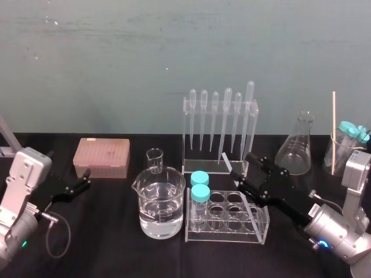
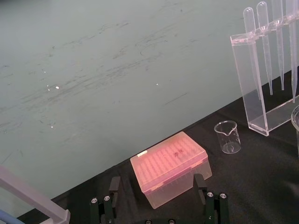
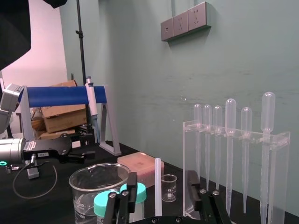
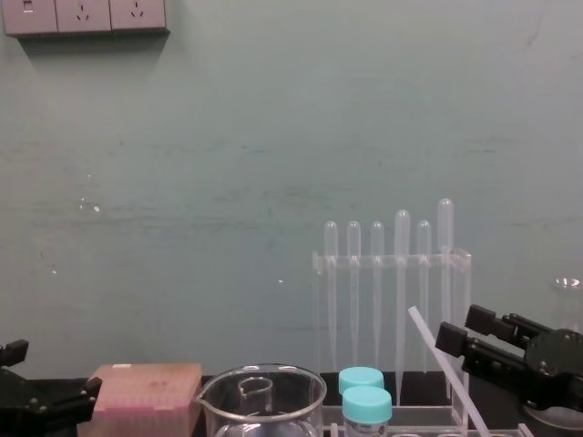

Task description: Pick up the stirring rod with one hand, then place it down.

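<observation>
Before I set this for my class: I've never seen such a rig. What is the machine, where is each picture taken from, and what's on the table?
It is a robot with two silver-grey arms, each ending in a two-fingered pincer. One picture looks down from its head, one across from its chest, one from each wrist. On the black table stand a pink box, a big beaker of clear liquid, a small beaker, a stand of droppers, a flask and a clear rack with two blue-capped tubes. The right pincer is open around a thin white rod that leans over that rack; nothing is gripped. The left pincer sits open near the pink box.
</observation>
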